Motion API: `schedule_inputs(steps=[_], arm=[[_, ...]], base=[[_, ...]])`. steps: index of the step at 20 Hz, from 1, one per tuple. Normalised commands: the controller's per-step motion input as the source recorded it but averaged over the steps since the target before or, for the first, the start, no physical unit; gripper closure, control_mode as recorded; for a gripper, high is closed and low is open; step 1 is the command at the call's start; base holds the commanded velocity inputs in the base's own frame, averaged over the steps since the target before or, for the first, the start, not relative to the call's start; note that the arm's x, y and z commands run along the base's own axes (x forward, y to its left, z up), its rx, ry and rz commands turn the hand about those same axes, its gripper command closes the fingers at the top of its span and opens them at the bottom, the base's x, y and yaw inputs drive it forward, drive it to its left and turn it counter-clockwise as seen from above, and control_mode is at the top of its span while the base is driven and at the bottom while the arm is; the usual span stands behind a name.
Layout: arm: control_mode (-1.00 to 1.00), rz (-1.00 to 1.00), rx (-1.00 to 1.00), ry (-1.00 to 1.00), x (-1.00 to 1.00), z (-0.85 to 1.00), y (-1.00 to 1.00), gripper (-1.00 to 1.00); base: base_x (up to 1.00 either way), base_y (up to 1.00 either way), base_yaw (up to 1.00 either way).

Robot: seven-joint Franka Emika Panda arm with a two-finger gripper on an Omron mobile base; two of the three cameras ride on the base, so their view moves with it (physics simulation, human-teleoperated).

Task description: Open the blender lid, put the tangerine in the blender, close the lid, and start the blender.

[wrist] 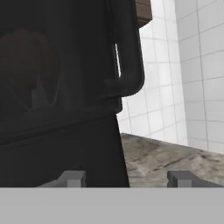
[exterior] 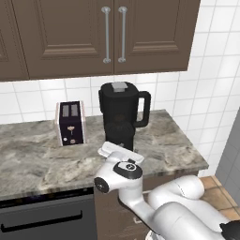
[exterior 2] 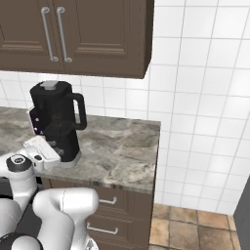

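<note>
The black blender (exterior: 120, 112) (exterior 2: 56, 119) stands upright on the counter, its side handle (wrist: 130, 57) to the right. The blender lid (exterior: 119, 87) (exterior 2: 50, 86) sits flat on the jug with its grey cap on top. A dim brownish round shape, the tangerine (wrist: 30, 57), shows through the dark jug wall. My gripper (wrist: 127, 178) is low in front of the blender's base (wrist: 65, 148), close to it. Its fingertips stand apart with nothing between them; one is before the base and the other over the counter. The white hand (exterior: 111, 150) (exterior 2: 41, 149) points at the base.
A silver-and-dark toaster (exterior: 71, 123) stands left of the blender. The marble counter (exterior: 173, 150) (exterior 2: 122, 151) ends just right of the blender, beside a tiled wall. Brown wall cabinets (exterior: 112, 33) hang above. A dark appliance front (exterior: 47, 218) sits under the counter at the left.
</note>
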Motion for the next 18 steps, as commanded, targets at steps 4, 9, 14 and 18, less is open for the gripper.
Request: schedule_inputs(steps=[4, 9, 14, 18], arm=[[-1.0, 0.0, 0.0, -0.01, 0.52, -0.06, 0.02, -1.0], [-1.0, 0.0, 0.0, -0.03, 0.28, 0.0, 0.0, -1.0], [-1.0, 0.0, 0.0, -0.11, -0.18, 0.13, 0.0, -1.0], [-1.0, 0.0, 0.0, -0.15, -0.57, 0.58, -0.04, -1.0]], base=[[0.0, 0.0, 0.0], [0.0, 0.0, 0.0], [0.0, 0.0, 0.0], [0.0, 0.0, 0.0]])
